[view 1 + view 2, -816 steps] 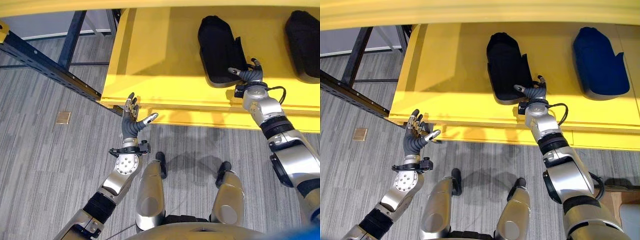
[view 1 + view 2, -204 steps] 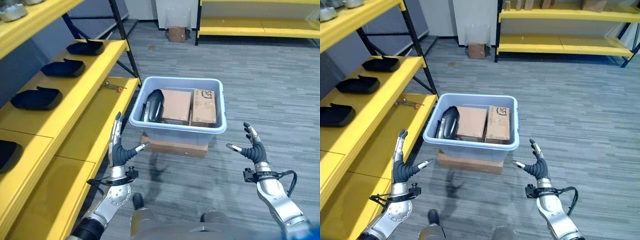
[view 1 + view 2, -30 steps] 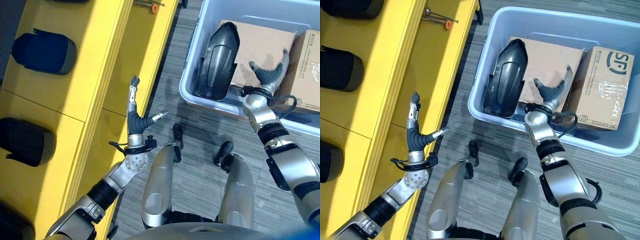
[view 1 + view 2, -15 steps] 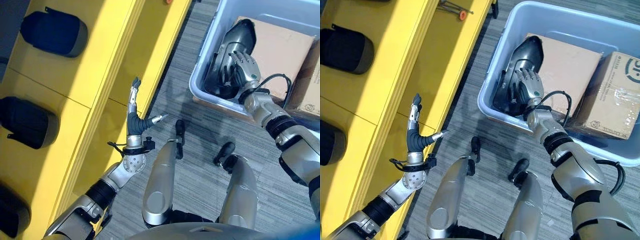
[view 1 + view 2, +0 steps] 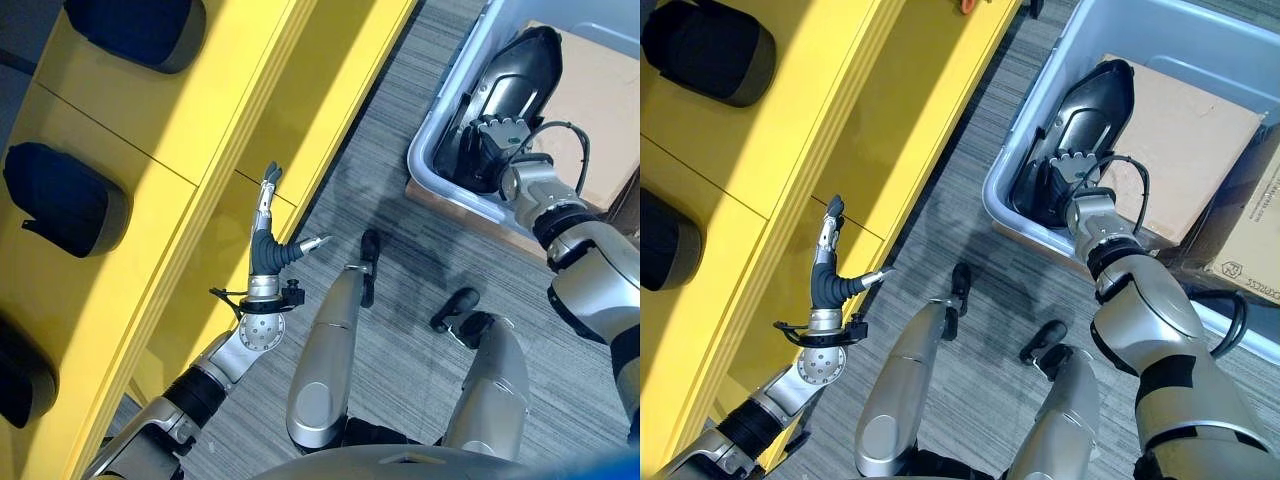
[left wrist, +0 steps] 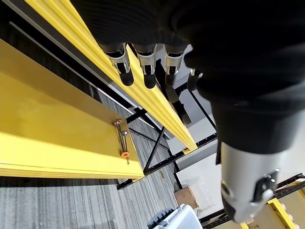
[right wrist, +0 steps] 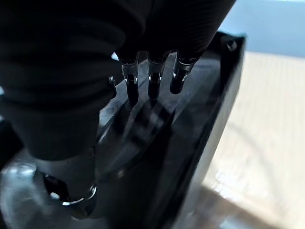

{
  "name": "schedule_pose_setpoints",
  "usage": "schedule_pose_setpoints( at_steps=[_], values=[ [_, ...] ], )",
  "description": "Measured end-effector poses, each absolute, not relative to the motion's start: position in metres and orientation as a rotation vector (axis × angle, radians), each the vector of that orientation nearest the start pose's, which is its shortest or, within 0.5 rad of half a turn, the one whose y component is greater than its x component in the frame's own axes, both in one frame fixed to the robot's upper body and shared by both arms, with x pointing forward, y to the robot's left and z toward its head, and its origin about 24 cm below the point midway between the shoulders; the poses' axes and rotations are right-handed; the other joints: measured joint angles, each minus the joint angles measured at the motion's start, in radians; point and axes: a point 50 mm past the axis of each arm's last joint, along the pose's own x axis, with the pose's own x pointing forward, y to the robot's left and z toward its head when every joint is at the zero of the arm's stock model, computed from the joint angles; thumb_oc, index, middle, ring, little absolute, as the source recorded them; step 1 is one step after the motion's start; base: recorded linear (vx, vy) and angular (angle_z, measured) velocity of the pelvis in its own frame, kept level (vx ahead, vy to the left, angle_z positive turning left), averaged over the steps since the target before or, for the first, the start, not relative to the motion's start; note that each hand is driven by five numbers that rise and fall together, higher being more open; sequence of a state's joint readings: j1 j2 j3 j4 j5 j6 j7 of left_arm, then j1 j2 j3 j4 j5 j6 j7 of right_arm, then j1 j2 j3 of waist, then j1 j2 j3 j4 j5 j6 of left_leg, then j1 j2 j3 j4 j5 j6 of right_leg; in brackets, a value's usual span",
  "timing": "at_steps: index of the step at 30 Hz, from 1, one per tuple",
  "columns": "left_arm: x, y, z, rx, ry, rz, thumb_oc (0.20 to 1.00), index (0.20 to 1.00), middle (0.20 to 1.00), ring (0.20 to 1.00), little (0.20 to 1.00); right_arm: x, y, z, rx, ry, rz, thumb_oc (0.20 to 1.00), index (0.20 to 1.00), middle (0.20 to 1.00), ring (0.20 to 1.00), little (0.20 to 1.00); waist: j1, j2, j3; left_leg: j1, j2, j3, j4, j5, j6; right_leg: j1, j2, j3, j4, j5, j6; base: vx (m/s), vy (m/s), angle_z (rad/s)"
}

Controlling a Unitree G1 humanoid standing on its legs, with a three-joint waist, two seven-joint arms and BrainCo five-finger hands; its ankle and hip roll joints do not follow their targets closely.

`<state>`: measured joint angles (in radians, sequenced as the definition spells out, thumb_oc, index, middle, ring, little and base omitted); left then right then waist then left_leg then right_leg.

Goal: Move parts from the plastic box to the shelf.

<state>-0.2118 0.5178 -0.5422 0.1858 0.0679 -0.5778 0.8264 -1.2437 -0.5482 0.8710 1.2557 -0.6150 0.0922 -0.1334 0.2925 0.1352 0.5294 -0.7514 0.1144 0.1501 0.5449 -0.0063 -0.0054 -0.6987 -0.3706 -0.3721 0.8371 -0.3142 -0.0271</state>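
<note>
I am finding no words, numbers or signs that I can read anywhere here. I am seeing just a little print, a small dark mark and a line of lettering on the side of the right-hand cardboard box (image 5: pixel 1245 240) sitting in the plastic box (image 5: pixel 1200 20), too small to make out.

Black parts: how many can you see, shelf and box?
4 black parts: three along the yellow shelf, top, middle, lower left; one in the plastic box. Others may be hidden.
</note>
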Motion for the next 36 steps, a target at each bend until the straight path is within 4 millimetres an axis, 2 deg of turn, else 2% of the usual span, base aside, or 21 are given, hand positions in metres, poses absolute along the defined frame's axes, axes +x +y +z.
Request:
schedule_pose_setpoints(
  at_steps=[6, 9, 11, 14, 17, 18, 19, 22, 28, 31, 33, 36],
  values=[
    [0.247, 0.153, 0.073, 0.28, -0.584, 0.125, 1.0, 1.0, 1.0, 1.0, 1.0, 0.42, -0.226, 0.188, -1.798, 0.219, -0.184, 1.0, 1.0, 1.0, 1.0, 1.0, 0.013, 0.009, -0.005, -0.003, -0.011, -0.01, -0.004, -0.001, -0.002, -0.002, -0.007, 0.0, 0.001, 0.0, 0.003, 0.0, 0.0, 0.0],
    [0.245, 0.153, 0.072, 0.277, -0.581, 0.11, 1.0, 1.0, 1.0, 1.0, 1.0, 0.416, -0.239, 0.189, -1.789, 0.323, -0.293, 1.0, 1.0, 1.0, 1.0, 1.0, 0.036, 0.031, -0.019, -0.003, -0.019, -0.017, -0.014, 0.001, -0.005, 0.001, -0.007, -0.002, -0.01, 0.003, 0.007, -0.02, -0.001, 0.07],
    [0.24, 0.15, 0.074, 0.255, -0.593, 0.087, 1.0, 1.0, 1.0, 1.0, 1.0, 0.41, -0.252, 0.184, -1.703, 0.414, -0.393, 1.0, 1.0, 1.0, 1.0, 1.0, 0.044, 0.045, -0.032, 0.002, -0.025, -0.02, -0.024, 0.003, -0.008, 0.007, -0.007, -0.007, -0.03, 0.009, 0.017, -0.03, -0.002, 0.06],
    [0.239, 0.148, 0.076, 0.245, -0.603, 0.079, 1.0, 1.0, 1.0, 1.0, 1.0, 0.405, -0.259, 0.18, -1.662, 0.487, -0.469, 1.0, 1.0, 1.0, 1.0, 1.0, 0.035, 0.046, -0.04, 0.017, -0.028, -0.01, -0.033, -0.001, 0.002, 0.028, -0.005, -0.005, -0.056, 0.024, 0.018, -0.03, -0.002, -0.05],
    [0.239, 0.148, 0.076, 0.243, -0.603, 0.079, 1.0, 1.0, 1.0, 1.0, 1.0, 0.399, -0.266, 0.169, -1.652, 0.538, -0.49, 1.0, 1.0, 1.0, 1.0, 1.0, 0.028, 0.045, -0.04, 0.039, -0.026, -0.001, -0.043, 0.003, 0.013, 0.047, 0.001, 0.001, -0.075, 0.034, 0.024, -0.02, -0.004, -0.11],
    [0.239, 0.148, 0.076, 0.243, -0.606, 0.08, 1.0, 1.0, 1.0, 1.0, 1.0, 0.394, -0.271, 0.157, -1.635, 0.574, -0.506, 1.0, 1.0, 1.0, 1.0, 1.0, 0.02, 0.044, -0.041, 0.055, -0.024, 0.005, -0.046, 0.0, 0.018, 0.064, 0.005, 0.004, -0.086, 0.041, 0.033, -0.02, -0.006, -0.12],
    [0.239, 0.148, 0.076, 0.243, -0.606, 0.081, 1.0, 1.0, 1.0, 1.0, 1.0, 0.392, -0.274, 0.154, -1.637, 0.587, -0.521, 1.0, 1.0, 1.0, 1.0, 1.0, 0.014, 0.039, -0.045, 0.059, -0.024, 0.007, -0.051, 0.0, 0.018, 0.066, 0.006, 0.005, -0.091, 0.043, 0.034, -0.02, -0.013, -0.08],
    [0.239, 0.147, 0.077, 0.249, -0.613, 0.079, 1.0, 1.0, 1.0, 1.0, 1.0, 0.38, -0.285, 0.133, -1.597, 0.639, -0.567, 1.0, 1.0, 1.0, 1.0, 1.0, -0.019, 0.03, -0.047, 0.072, -0.017, 0.013, -0.054, -0.002, 0.02, 0.08, 0.015, 0.007, -0.107, 0.047, 0.027, -0.01, -0.004, -0.08],
    [0.242, 0.145, 0.08, 0.259, -0.636, 0.073, 1.0, 1.0, 1.0, 1.0, 1.0, 0.373, -0.291, 0.12, -1.591, 0.669, -0.569, 1.0, 1.0, 1.0, 1.0, 1.0, -0.043, 0.028, -0.048, 0.094, -0.007, 0.036, -0.058, -0.003, 0.02, 0.082, 0.027, 0.029, -0.116, 0.063, 0.031, 0.0, -0.021, -0.13],
    [0.241, 0.145, 0.079, 0.265, -0.646, 0.085, 1.0, 1.0, 1.0, 1.0, 1.0, 0.369, -0.292, 0.106, -1.56, 0.662, -0.55, 1.0, 1.0, 1.0, 1.0, 1.0, -0.056, 0.027, -0.048, 0.12, -0.005, 0.035, -0.073, -0.001, 0.017, 0.106, 0.037, 0.032, -0.131, 0.065, 0.03, -0.01, -0.041, -0.03],
    [0.24, 0.145, 0.08, 0.27, -0.672, 0.105, 1.0, 1.0, 1.0, 1.0, 1.0, 0.369, -0.29, 0.102, -1.533, 0.598, -0.551, 1.0, 1.0, 1.0, 1.0, 1.0, -0.062, 0.025, -0.048, 0.127, 0.003, 0.036, -0.076, -0.001, 0.017, 0.115, 0.047, 0.032, -0.141, 0.07, 0.031, -0.01, -0.05, -0.09],
    [0.239, 0.147, 0.087, 0.269, -0.756, 0.173, 1.0, 1.0, 1.0, 1.0, 1.0, 0.381, -0.272, 0.11, -1.455, 0.336, -0.545, 1.0, 1.0, 1.0, 1.0, 1.0, -0.074, 0.023, -0.047, 0.148, 0.01, 0.049, -0.097, 0.007, 0.011, 0.121, 0.058, 0.041, -0.156, 0.08, 0.027, 0.01, -0.048, -0.15]
  ],
)
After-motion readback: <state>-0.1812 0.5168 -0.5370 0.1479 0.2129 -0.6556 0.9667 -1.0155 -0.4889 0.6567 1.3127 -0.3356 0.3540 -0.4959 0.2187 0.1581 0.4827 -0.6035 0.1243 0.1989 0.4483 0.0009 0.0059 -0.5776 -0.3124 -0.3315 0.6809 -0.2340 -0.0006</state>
